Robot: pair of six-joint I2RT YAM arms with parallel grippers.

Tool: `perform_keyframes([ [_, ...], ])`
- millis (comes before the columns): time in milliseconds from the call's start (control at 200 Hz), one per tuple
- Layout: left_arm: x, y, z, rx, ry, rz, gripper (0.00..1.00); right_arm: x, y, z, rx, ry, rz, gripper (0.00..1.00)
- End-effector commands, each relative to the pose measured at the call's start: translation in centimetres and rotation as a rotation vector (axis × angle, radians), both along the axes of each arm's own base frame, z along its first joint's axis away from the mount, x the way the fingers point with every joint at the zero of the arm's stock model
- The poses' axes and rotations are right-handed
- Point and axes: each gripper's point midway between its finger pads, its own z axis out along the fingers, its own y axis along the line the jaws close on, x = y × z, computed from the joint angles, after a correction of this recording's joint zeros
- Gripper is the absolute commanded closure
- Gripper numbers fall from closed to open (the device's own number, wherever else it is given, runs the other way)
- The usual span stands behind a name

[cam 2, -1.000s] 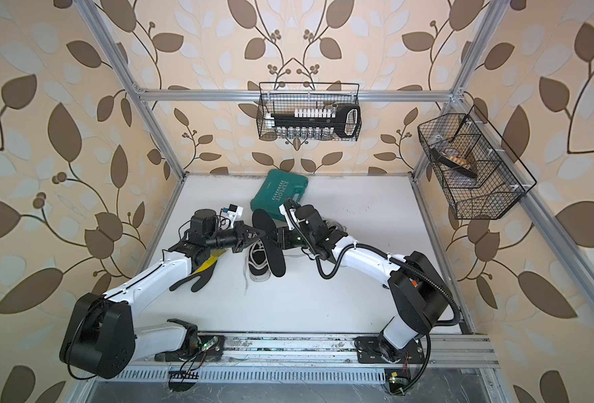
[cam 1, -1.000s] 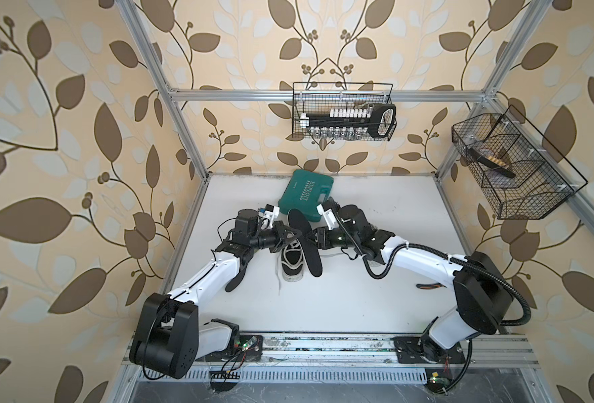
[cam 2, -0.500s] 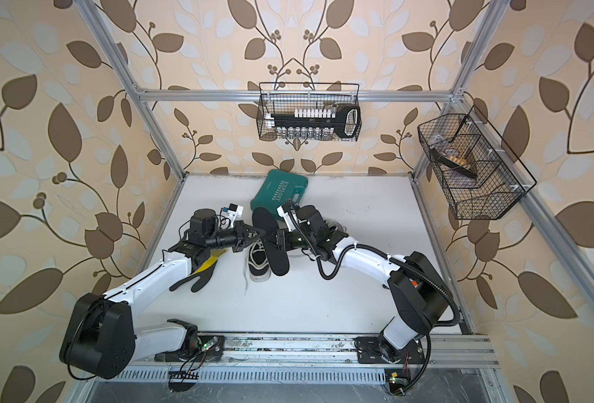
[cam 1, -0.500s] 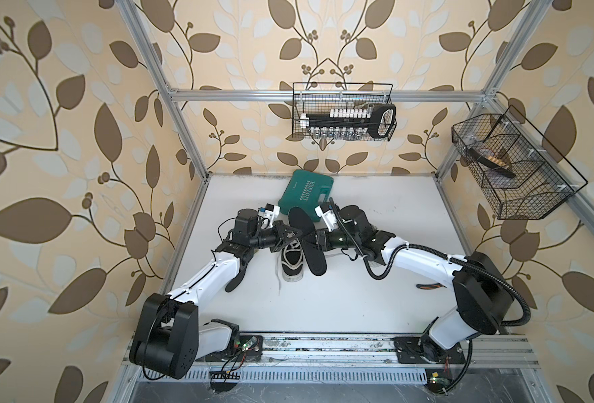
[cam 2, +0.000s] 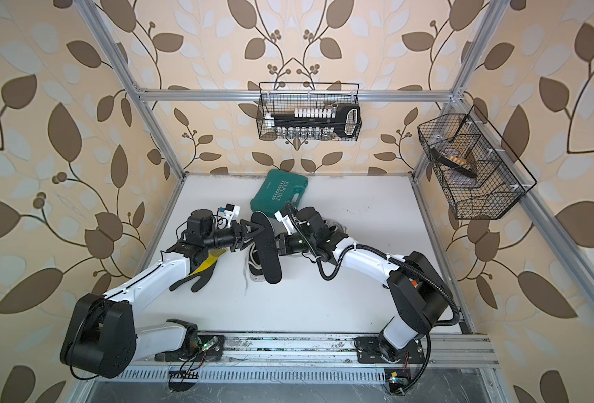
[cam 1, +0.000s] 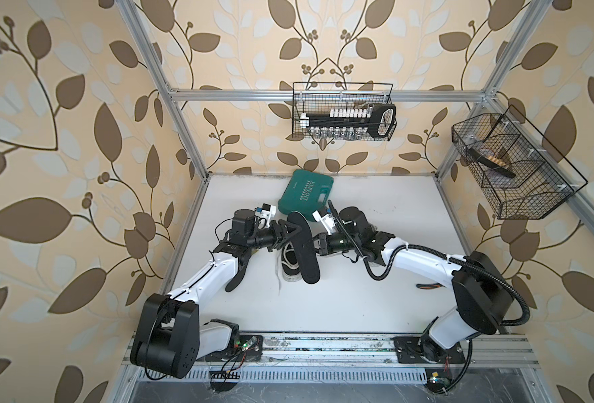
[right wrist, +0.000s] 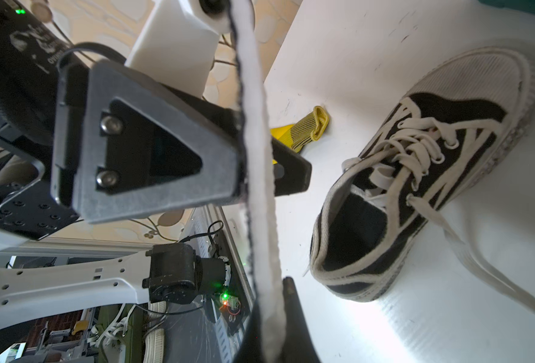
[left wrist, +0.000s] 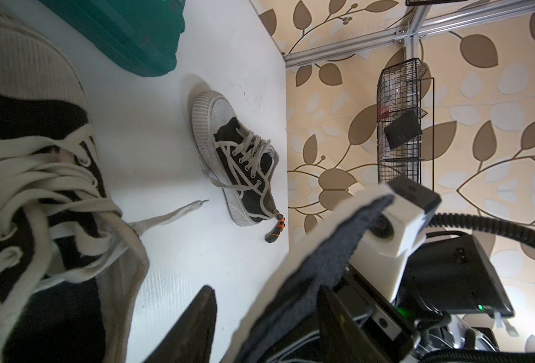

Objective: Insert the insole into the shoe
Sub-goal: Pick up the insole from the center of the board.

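Overhead, the insole [cam 1: 304,251] covers much of the shoe [cam 1: 288,266] below it.

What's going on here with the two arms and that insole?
Both arms meet at the dark insole, which is held above the black-and-white shoe on the table. The right gripper is shut on the insole. The left gripper's jaws straddle it but stand open. The insole is not yet in the shoe.

Left fingers [right wrist: 153,157] parted, right fingers [right wrist: 294,320] pinched tight together.
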Motion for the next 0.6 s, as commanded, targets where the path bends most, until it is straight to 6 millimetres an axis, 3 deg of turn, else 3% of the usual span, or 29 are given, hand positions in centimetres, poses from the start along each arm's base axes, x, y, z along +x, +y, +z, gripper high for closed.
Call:
perform_keyframes([
  [0, 0.7, -0.2, 2.7, -0.044, -0.136, -0.025, 0.50, 0.1, -0.1, 0.9, 0.014, 0.011, 0.022, 1.00],
  [100, 1.2, -0.5, 3.5, -0.092, -0.166, -0.034, 0.56, 0.3, -0.4, 0.8, 0.012, 0.018, 0.017, 1.00],
  [215, 1.4, -0.6, 3.6, -0.102, -0.164, -0.039, 0.75, 0.4, -0.3, 1.1, 0.009, 0.015, 0.025, 1.00],
  [270, 1.3, -0.6, 3.6, -0.094, -0.164, -0.035, 0.84, 0.4, -0.3, 1.4, 0.005, 0.000, 0.029, 0.93],
  [370, 1.3, -0.3, 3.6, -0.061, -0.167, -0.017, 0.95, 0.5, -0.3, 1.9, 0.003, -0.033, 0.036, 0.75],
  [460, 1.0, 0.0, 3.7, -0.037, -0.164, -0.007, 1.00, 0.8, -0.3, 2.5, 0.004, -0.061, 0.037, 0.41],
  [595, 0.8, 1.1, 3.1, 0.036, -0.108, 0.067, 1.00, 1.4, -1.1, 3.5, 0.004, -0.255, -0.056, 0.21],
])
